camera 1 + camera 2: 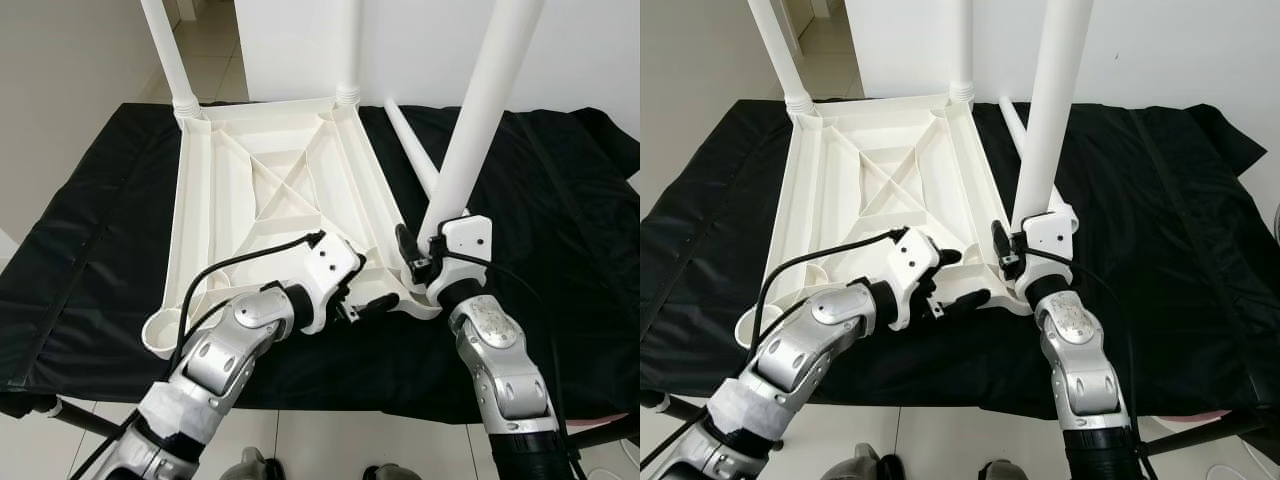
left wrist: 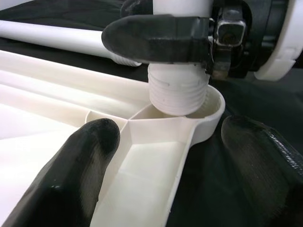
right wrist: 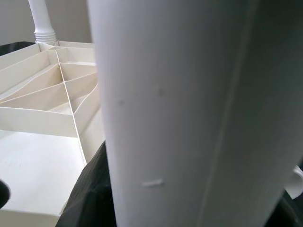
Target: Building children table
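Observation:
The white plastic tabletop point(image 1: 270, 190) lies upside down on a black cloth. My right gripper point(image 1: 415, 255) is shut on a white table leg point(image 1: 480, 110) and holds it upright, slightly tilted. The leg's threaded end point(image 2: 179, 92) sits at the mouth of the near right corner socket point(image 2: 210, 116). My left gripper point(image 1: 362, 298) is open and straddles that same corner, one finger point(image 2: 71, 179) over the ribbed underside and the other point(image 2: 265, 161) over the cloth. Two legs point(image 1: 165, 50) point(image 1: 347, 50) stand in the far corners.
Another loose leg point(image 1: 410, 150) lies on the cloth just right of the tabletop, behind the held leg. The near left corner socket point(image 1: 160, 335) is open. The black cloth point(image 1: 560, 200) covers the work surface to its edges, with tiled floor below the near edge.

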Robot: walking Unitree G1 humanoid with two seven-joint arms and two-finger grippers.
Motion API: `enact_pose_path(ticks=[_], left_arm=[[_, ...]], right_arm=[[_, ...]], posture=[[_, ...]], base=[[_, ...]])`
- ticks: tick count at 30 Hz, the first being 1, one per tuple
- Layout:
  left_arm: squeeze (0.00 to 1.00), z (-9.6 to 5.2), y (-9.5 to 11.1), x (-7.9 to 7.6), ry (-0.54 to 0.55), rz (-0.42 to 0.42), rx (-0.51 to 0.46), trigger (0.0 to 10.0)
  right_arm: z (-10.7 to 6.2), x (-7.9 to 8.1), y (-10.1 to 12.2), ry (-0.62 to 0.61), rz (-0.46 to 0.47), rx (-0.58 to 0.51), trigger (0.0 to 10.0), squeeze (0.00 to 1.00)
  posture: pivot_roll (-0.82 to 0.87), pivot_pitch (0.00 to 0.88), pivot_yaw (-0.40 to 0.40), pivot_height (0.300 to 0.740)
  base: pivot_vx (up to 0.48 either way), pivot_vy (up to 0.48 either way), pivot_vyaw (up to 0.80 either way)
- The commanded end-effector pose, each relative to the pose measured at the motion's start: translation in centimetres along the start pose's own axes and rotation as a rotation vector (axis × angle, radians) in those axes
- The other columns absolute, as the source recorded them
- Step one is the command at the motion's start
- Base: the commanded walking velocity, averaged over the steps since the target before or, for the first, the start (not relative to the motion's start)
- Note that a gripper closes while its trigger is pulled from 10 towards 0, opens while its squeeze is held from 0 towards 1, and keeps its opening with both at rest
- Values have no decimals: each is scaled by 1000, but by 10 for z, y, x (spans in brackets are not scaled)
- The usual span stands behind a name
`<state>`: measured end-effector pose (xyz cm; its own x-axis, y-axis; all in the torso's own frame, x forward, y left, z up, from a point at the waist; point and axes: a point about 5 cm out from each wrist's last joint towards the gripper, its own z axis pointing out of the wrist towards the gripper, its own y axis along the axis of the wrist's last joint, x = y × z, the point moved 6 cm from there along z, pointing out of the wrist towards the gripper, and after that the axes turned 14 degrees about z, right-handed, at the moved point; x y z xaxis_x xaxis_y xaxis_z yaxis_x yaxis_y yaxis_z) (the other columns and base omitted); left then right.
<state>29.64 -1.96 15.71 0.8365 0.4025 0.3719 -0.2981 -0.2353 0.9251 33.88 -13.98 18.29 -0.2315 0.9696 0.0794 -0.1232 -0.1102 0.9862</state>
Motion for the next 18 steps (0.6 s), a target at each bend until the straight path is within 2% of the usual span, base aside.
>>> enact_pose_path(ticks=[1,4,7,18], left_arm=[[0,-2,-1,-9,-57,-5,1,10000],[0,-9,-4,-3,0,-39,22,10000],[0,-12,-1,-2,11,-40,19,10000],[0,-16,7,-4,0,-37,15,10000]], right_arm=[[-3,0,-3,4,-3,19,10000,0],[-9,0,-7,24,-20,39,10000,0],[-12,-1,-9,28,-33,49,10000,0],[-22,3,-19,55,-65,74,10000,0]], posture=[[-122,66,38,740],[-130,64,39,740],[-132,63,37,740],[-135,69,39,740]], base=[[0,0,0],[0,0,0],[0,0,0],[0,0,0]])
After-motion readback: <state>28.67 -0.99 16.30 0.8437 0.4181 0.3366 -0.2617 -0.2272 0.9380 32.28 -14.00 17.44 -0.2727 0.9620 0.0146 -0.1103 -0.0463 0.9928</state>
